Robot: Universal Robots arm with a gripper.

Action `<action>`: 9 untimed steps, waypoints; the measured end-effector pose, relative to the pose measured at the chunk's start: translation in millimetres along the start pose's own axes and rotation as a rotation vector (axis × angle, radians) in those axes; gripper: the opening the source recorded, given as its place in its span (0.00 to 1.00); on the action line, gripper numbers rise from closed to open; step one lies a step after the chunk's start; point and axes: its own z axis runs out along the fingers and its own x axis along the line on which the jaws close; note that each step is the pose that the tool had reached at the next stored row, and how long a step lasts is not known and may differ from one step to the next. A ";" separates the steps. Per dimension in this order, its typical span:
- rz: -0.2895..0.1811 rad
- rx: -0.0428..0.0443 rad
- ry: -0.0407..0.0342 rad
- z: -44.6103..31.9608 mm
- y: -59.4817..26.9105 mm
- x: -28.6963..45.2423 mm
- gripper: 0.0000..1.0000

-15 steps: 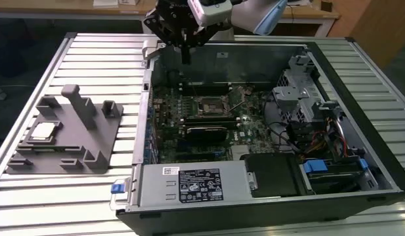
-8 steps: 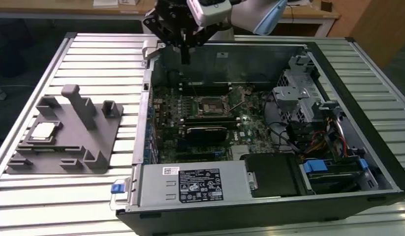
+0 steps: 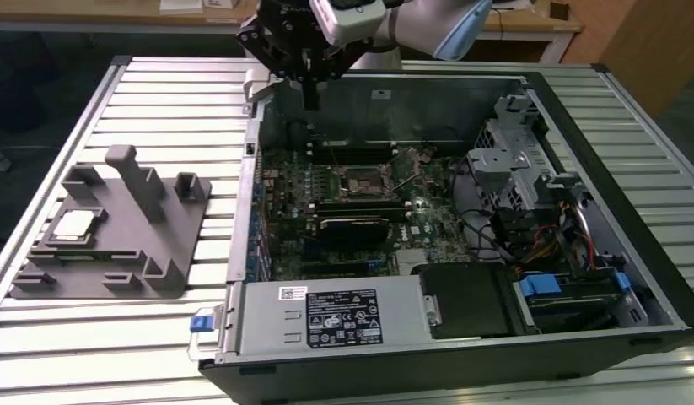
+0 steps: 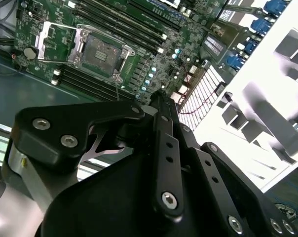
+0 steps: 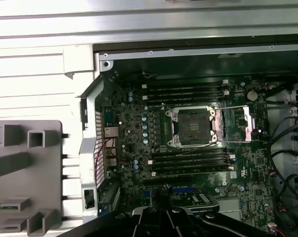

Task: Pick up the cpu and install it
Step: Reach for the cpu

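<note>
Gripper [image 3: 310,103] hangs closed and empty over the far edge of the open case [image 3: 248,211], its thin black fingers pressed together and pointing straight down. In the second wrist view the gripper [image 4: 158,96] shows as dark bolted linkages that narrow to one slim point above the board [image 4: 154,64].

From there the cpu [image 3: 74,224] lies well apart, off toward the exterior view's left and nearer that camera, outside the case and beyond its side wall. It is a small flat square with a silvery metal top and a pale rim, lying face up in a shallow seat of the grey tray [image 3: 54,285]. Being square it has no long axis, and its edges run roughly with the tray's. The tray looks like matte plastic, with upright posts and blocky stops, and rests on a table [image 3: 155,110] of pale ribbed slats.

Far closer to the gripper, below it and a little to the exterior view's right, sits the socket [image 5: 194,127], a dark square in a bright metal frame on the green board. Its hinged plate [image 5: 236,123] is thrown open to one side, and its bed looks bare. Long black slots [image 5: 188,91] flank it.

By this layout the cpu is untouched and the pick-up has not begun.
</note>
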 end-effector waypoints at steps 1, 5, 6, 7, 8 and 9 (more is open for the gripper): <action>0.000 -0.0001 0.0000 0.0 -0.1 1.1 0.11; 0.000 0.0000 0.0000 -0.2 -0.4 5.2 0.11; 0.000 0.0000 0.0000 -0.2 -0.5 6.3 0.11; 0.000 0.0000 0.0000 -0.2 -0.6 7.6 0.11; 0.000 0.0000 0.0000 -0.2 -0.7 9.0 0.11; 0.000 0.0000 0.0000 -0.3 -0.8 10.3 0.11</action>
